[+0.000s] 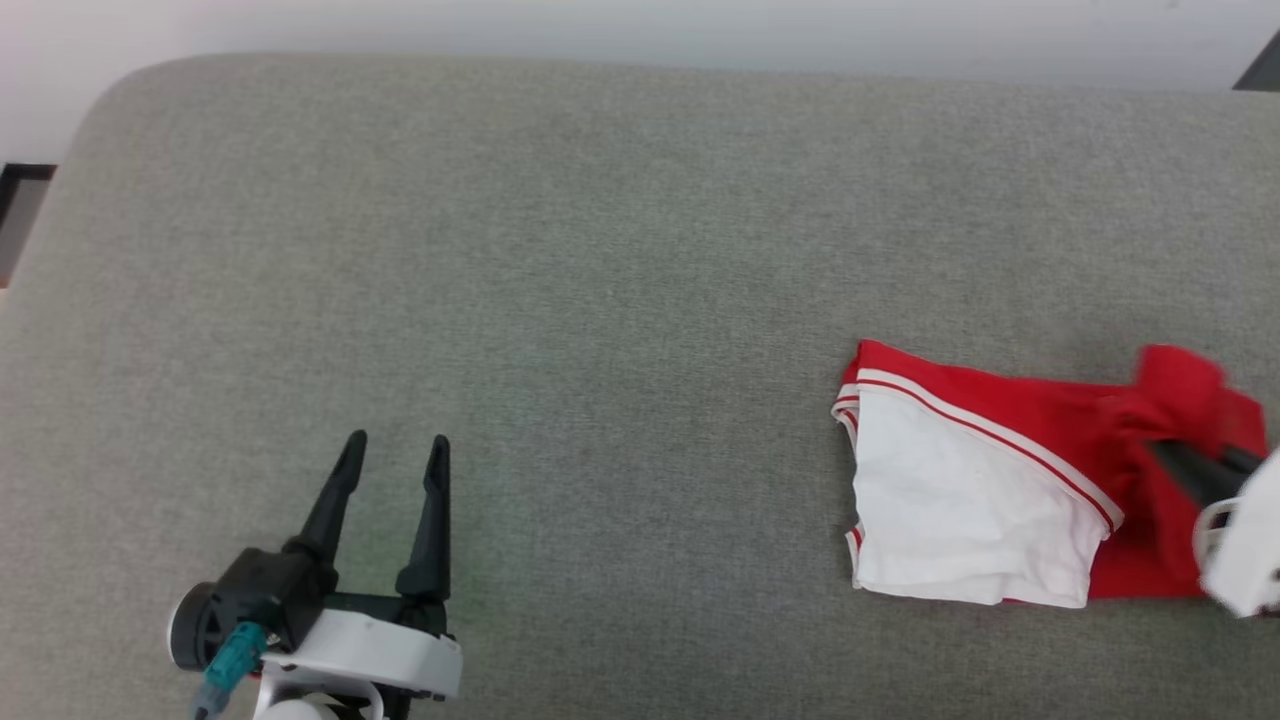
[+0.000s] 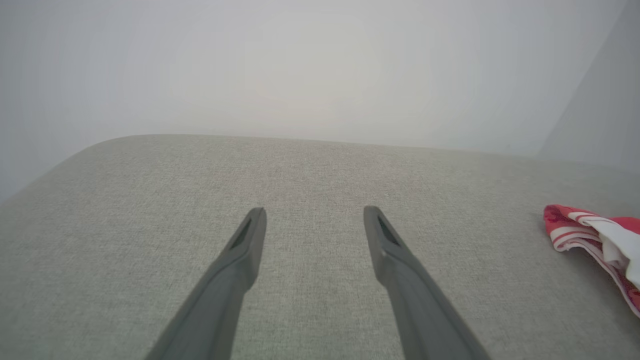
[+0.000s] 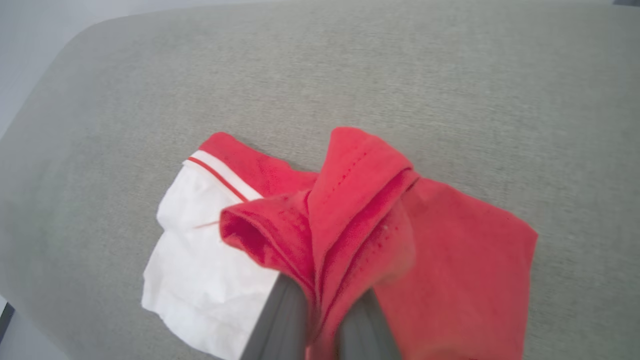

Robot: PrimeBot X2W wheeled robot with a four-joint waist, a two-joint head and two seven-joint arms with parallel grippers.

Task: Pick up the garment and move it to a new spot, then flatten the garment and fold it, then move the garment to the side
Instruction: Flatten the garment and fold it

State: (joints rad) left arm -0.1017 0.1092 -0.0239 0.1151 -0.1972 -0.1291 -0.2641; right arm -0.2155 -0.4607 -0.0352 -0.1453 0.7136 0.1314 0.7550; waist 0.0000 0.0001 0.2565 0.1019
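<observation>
The garment (image 1: pixel 1000 470) lies folded at the right of the grey cushioned surface (image 1: pixel 600 250), red with a white sleeve on top. My right gripper (image 1: pixel 1165 450) is shut on a bunched red fold of the garment (image 3: pixel 350 200), which rises between its dark fingers (image 3: pixel 280 320). At the lower left my left gripper (image 1: pixel 395 445) hovers open over bare fabric, far from the shirt. From the left wrist, the garment's striped edge (image 2: pixel 595 230) shows at the far right, well clear of that open gripper (image 2: pixel 314 215).
The grey surface (image 2: pixel 320 175) ends in a rounded far left corner, with a pale wall (image 1: pixel 640 25) behind it. A dark object (image 1: pixel 20 200) stands beyond the left edge.
</observation>
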